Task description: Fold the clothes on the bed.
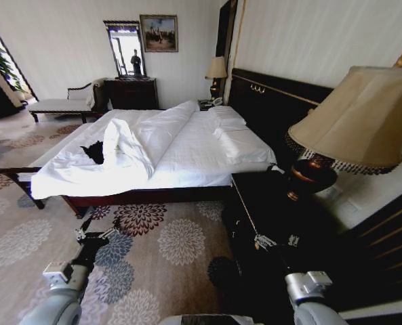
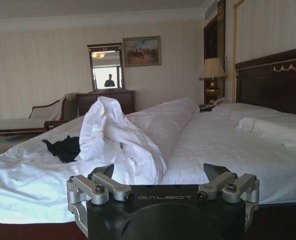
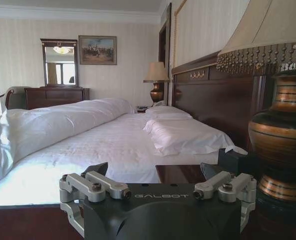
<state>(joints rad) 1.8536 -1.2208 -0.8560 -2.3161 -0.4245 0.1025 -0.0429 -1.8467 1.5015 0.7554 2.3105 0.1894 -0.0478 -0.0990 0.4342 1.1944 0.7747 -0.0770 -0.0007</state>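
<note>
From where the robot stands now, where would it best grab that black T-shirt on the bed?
Probably at the near edge of the black T-shirt, pinching a raised fold. It lies crumpled on the white duvet, on the far side of the bunched-up ridge, so coming from the foot-end side of the bed looks clearer. Both the left gripper and right gripper hang open, well short of it.

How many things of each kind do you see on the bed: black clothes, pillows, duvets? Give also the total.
Black T-shirt: 1
White pillows: 2
White duvet, rolled back: 1
Total on the bed: 4
</note>
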